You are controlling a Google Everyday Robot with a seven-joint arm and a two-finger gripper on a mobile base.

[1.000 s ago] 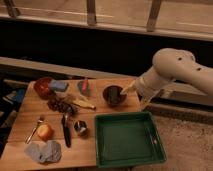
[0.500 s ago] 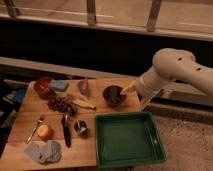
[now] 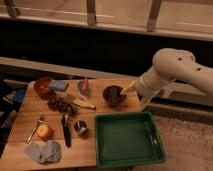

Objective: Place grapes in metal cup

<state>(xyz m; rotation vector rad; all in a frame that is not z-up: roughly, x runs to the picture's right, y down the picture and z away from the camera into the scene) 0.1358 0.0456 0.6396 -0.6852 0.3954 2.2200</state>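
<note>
Fingers point(image 3: 128, 88) still beside dark red bowl point(image 3: 107, 95)

Wooden table point(image 3: 27, 117) carrying a dark red bowl point(image 3: 113, 96) just beside the gripper point(image 3: 128, 89), a green tray point(image 3: 129, 156) near it, and grapes point(image 3: 60, 105), metal cup point(image 3: 80, 128) and orange fruit point(image 3: 45, 131) well apart from it.

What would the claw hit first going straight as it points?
Probably the dark red bowl; the claw hangs just beside its rim, pointing toward it. Depth unclear; it might pass over.
</note>
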